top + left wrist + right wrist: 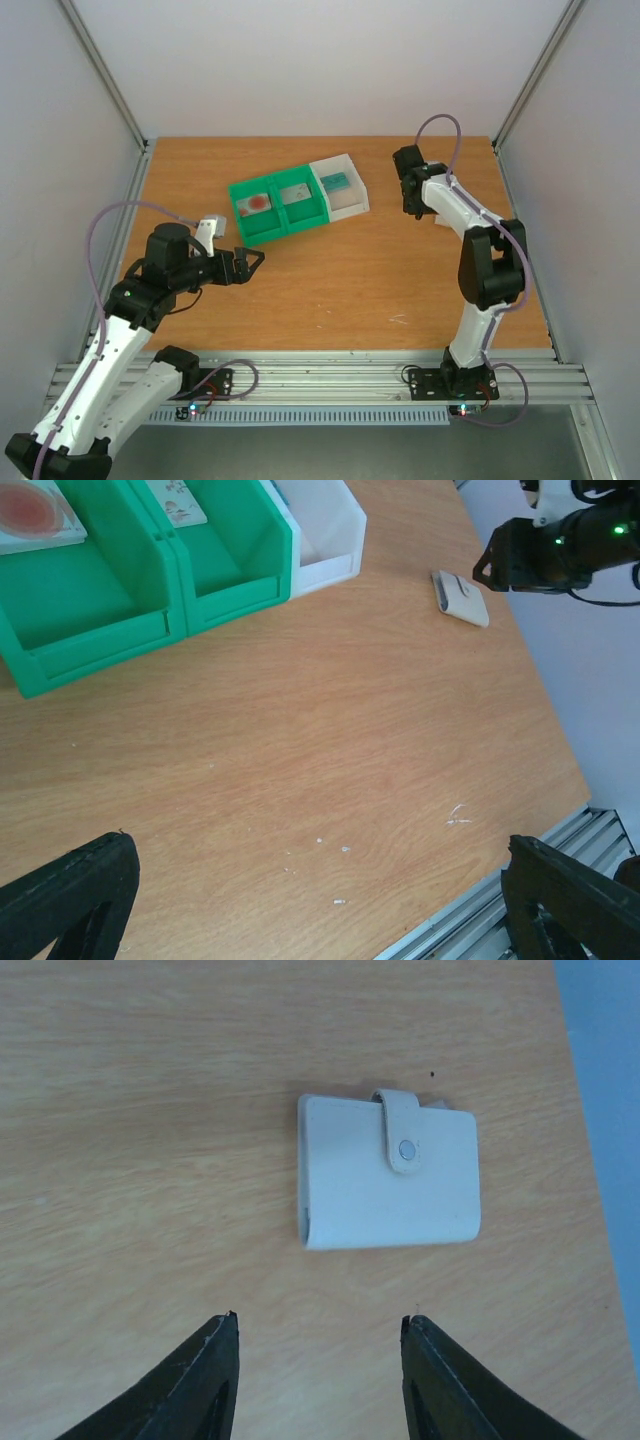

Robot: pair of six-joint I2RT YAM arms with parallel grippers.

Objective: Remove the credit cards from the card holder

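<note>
Beige card holder [390,1172], one; green trays [100,645], two.

Bare table [150,1060] shows between the parted fingers of the right gripper [320,1325]. Just ahead of its tips the card holder [390,1175] lies flat, with clear wood all round it. A pale side panel [605,1110] stands near on the right. Ahead of the left gripper [318,845], open wood runs up to the green trays [90,650] and the white tray [325,570].
</note>
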